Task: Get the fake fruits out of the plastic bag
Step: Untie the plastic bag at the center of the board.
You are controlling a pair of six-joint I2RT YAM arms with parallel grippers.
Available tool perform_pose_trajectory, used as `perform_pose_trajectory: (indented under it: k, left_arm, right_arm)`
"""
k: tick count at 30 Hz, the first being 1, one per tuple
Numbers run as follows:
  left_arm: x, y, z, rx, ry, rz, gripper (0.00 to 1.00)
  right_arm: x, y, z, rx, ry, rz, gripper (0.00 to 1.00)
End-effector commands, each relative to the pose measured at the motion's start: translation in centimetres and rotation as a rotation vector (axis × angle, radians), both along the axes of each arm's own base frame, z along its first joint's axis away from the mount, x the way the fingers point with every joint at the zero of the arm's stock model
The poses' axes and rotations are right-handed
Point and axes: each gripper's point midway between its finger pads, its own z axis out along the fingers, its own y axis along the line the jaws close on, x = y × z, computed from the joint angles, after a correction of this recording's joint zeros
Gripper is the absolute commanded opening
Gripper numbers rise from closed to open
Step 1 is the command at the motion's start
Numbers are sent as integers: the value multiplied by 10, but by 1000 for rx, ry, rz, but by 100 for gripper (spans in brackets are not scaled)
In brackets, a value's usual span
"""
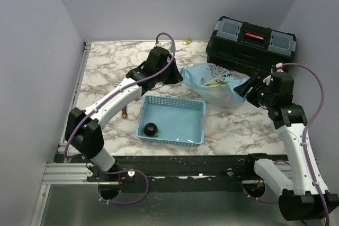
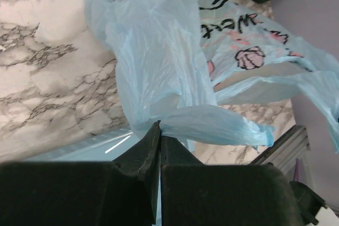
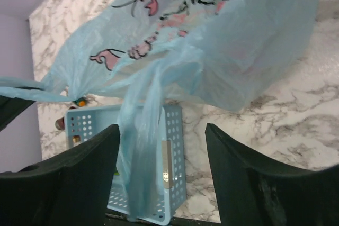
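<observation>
While the bag (image 1: 214, 82) is lying on the table (image 1: 106, 72) between the basket (image 1: 183, 110) and the toolbox (image 1: 251, 41), the left gripper (image 2: 159, 130) is pinching its left end – fingers squeezed together on a fold of the film. The right gripper (image 3: 161, 130) is hovering at the other end with fingers spread apart – a loose strip of bag is dangling between them. A plum (image 1: 151, 129) is sitting in the basket.

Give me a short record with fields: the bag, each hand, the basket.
plastic bag: lies on the table between basket and toolbox
left hand: shut on a fold of the bag
right hand: open, a strip of the bag hangs between its fingers, not gripped
basket: one dark plum inside
</observation>
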Motion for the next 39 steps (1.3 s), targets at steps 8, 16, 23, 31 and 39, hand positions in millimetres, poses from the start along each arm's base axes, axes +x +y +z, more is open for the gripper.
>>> perform_pose_trajectory:
  k: [8,16,23,31,39]
  left_arm:
    - [-31,-13,56,-149,-154,-180,29]
    - [-56,3,85,-76,-355,-321,77]
    - [-75,-13,93,311,-729,-511,89]
    - [-74,-35,50,764,-1118,-658,99]
    - [-32,-38,40,1072,-1222,-537,81]
  right_arm:
    - [5,21,79,-88,-106,252,83]
    - [44,65,129,-159,-186,328,84]
    - [58,114,146,-89,-244,416,85]
    - [77,119,93,-66,-140,369,83]
    - [72,117,73,-60,-117,365,83]
